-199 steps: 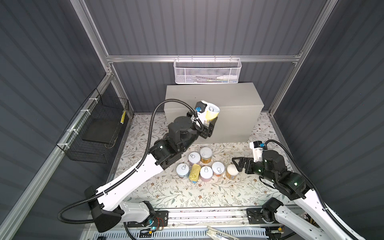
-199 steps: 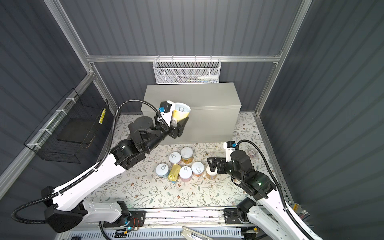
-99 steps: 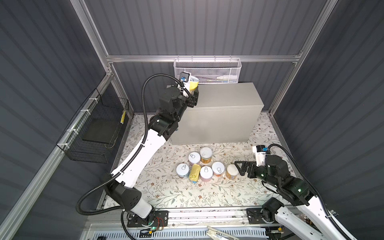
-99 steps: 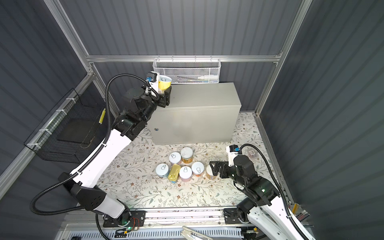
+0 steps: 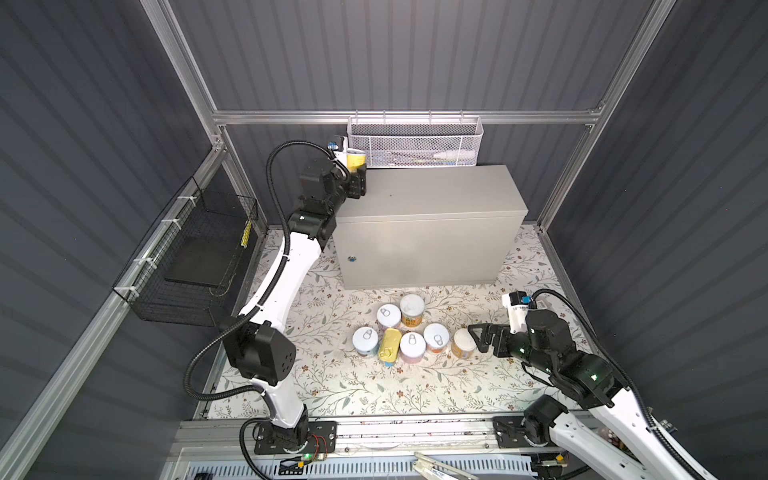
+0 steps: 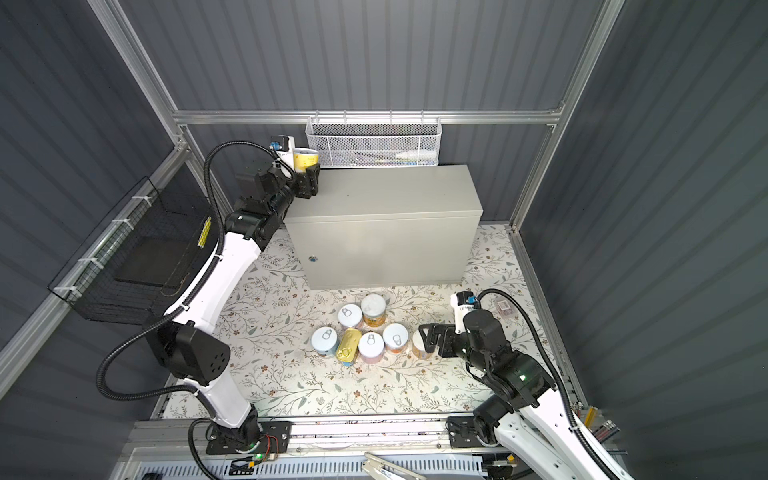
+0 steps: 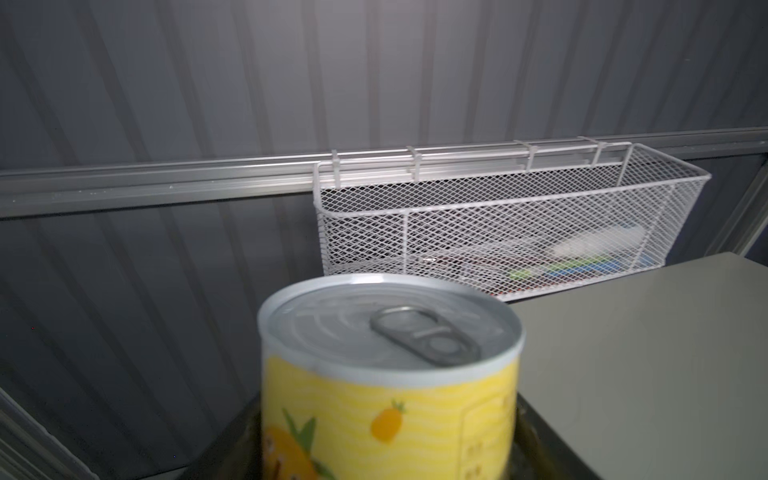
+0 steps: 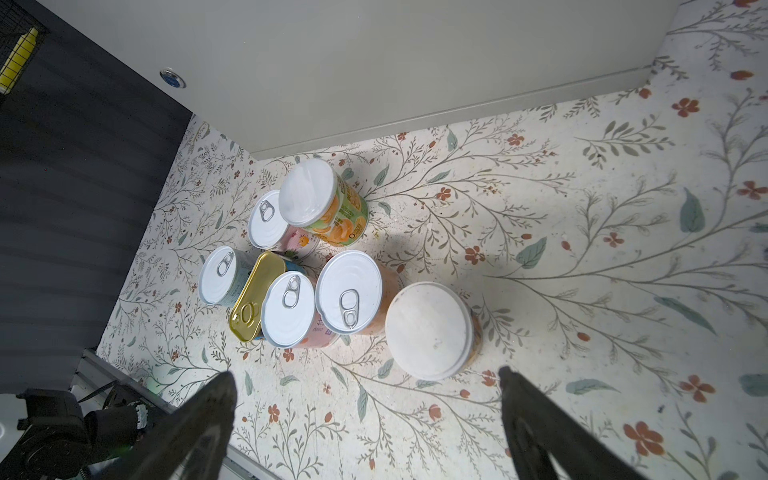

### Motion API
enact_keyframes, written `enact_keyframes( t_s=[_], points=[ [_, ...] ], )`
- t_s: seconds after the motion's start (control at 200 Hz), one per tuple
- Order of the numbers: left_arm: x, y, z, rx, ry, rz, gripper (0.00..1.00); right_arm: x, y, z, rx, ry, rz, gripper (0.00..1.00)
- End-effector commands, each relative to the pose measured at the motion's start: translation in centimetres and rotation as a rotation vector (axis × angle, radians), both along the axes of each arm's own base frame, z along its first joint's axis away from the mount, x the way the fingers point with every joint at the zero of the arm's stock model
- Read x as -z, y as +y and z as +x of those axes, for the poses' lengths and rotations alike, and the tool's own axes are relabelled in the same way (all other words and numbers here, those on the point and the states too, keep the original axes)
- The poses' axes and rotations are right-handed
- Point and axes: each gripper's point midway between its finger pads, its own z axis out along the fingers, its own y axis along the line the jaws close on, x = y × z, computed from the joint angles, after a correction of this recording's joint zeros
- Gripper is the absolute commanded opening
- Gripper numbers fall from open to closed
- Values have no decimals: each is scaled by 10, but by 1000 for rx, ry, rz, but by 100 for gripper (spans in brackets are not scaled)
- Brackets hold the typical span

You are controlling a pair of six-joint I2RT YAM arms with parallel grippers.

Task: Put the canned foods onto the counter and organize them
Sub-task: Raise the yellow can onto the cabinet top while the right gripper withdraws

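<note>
My left gripper [image 5: 356,176] [image 6: 308,176] [image 7: 384,461] is shut on a yellow pineapple-label can [image 5: 356,160] [image 6: 305,159] [image 7: 386,395]. It holds the can upright at the back left corner of the grey counter [image 5: 432,195] [image 6: 386,195] [image 7: 648,353]. I cannot tell whether the can touches the top. Several canned foods stand clustered on the floral mat, among them a gold rectangular tin [image 5: 388,348] [image 8: 255,295] and an orange-label can [image 5: 412,311] [image 8: 322,203]. My right gripper [image 5: 478,338] [image 6: 428,340] [image 8: 365,382] is open, just right of the white-lidded can [image 5: 463,343] [image 8: 428,330].
A white mesh basket [image 5: 415,141] [image 7: 511,232] hangs on the back rail just above the counter's rear edge. A black wire basket [image 5: 195,257] hangs on the left wall. Dark corrugated walls and aluminium frame posts close in the cell.
The left arm has carried the yellow can from in front of the counter up to its back left corner. The right gripper has barely moved beside the white-lidded can, still open.
</note>
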Motion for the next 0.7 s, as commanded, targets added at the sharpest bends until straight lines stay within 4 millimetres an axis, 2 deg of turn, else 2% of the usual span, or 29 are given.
enact_keyframes(
  t_s=[0.0,0.1,0.29,0.695],
  points=[
    [-36,9,5,46,-80,-93,40,12,-6,-2,27,31,-16,99],
    [-26,13,17,70,-67,-113,40,16,-6,-3,29,42,-15,99],
    [-11,6,29,96,-21,-111,41,20,-10,-1,61,54,-23,99],
    [21,-7,44,150,45,-95,46,24,-9,0,68,71,-18,99]
  ],
)
